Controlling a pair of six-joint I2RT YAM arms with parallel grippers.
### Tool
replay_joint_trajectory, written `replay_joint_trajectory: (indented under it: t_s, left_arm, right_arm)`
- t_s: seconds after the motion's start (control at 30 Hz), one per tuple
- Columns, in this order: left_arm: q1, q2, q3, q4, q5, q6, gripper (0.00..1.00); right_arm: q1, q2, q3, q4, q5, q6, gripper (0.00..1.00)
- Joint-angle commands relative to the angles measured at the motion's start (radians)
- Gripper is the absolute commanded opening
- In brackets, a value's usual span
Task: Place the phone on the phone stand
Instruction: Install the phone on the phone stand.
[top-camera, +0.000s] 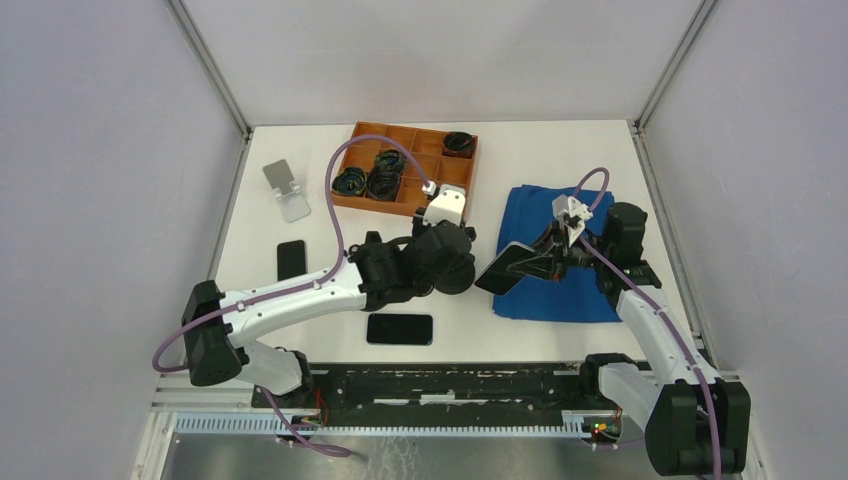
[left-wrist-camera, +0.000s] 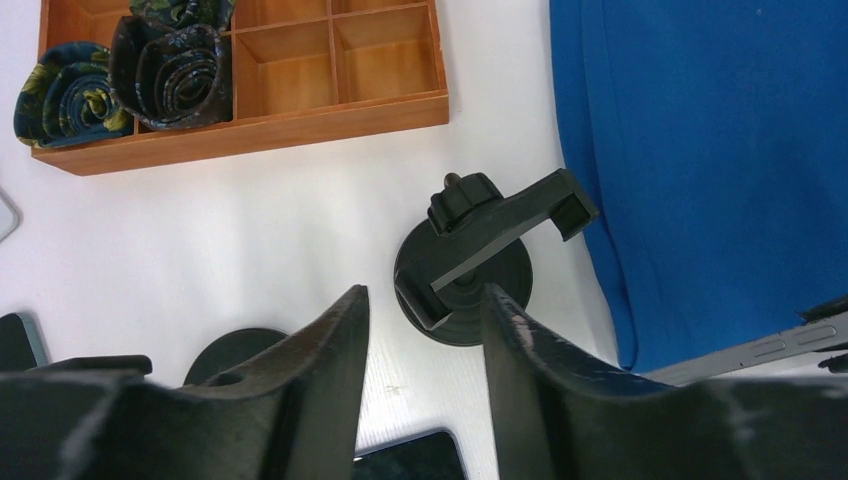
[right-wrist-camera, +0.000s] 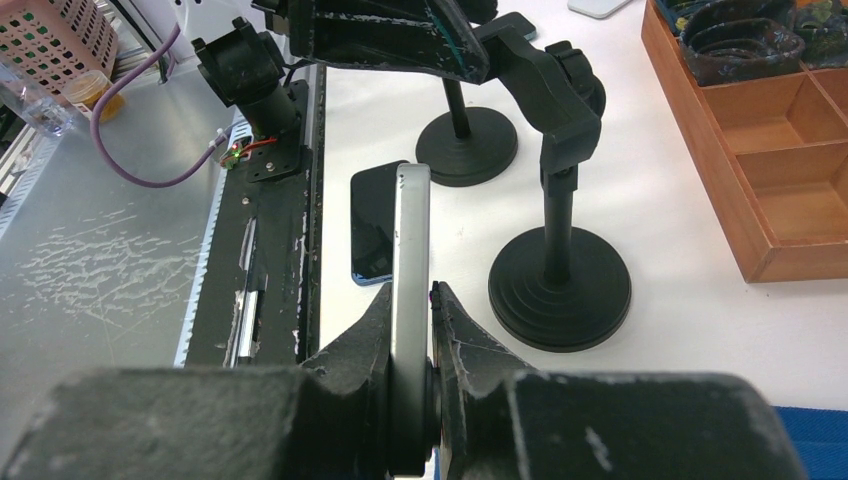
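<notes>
My right gripper (right-wrist-camera: 412, 295) is shut on the silver edge of a phone (right-wrist-camera: 412, 230) and holds it on edge above the table. From the top view that phone (top-camera: 508, 268) hangs tilted at the left border of the blue cloth, with the right gripper (top-camera: 550, 258) behind it. A black phone stand (left-wrist-camera: 470, 270) with a round base and a clamp head stands just ahead of my left gripper (left-wrist-camera: 425, 295). That gripper is open with nothing between its fingers. The same stand (right-wrist-camera: 560, 285) rises right of the held phone.
A second black stand (right-wrist-camera: 467, 150) sits behind the first. Two dark phones (top-camera: 400, 328) (top-camera: 291, 260) lie flat on the table. A silver stand (top-camera: 285, 190) is at the back left. The orange tray (left-wrist-camera: 250, 135) holds rolled items, and the blue cloth (left-wrist-camera: 720, 150) lies to the right.
</notes>
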Motion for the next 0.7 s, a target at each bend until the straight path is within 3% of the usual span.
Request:
replay_joint_trajectory:
  t_s: [0.0,0.37,0.67]
  left_arm:
    - [-0.004,0.022,0.046,0.022,-0.055,-0.016,0.46]
    - [-0.004,0.019,0.032,-0.002,-0.046,-0.035,0.39]
    - [-0.004,0.021,0.027,-0.013,-0.04,-0.031,0.26]
  right_arm:
    - [-0.003,-0.003,0.005,0.044,-0.043,-0.014,0.0]
    - [-0.003,-0.004,0.004,0.044,-0.042,-0.014,0.0]
    - [-0.003,-0.002,0.004,0.044,-0.042,-0.014,0.0]
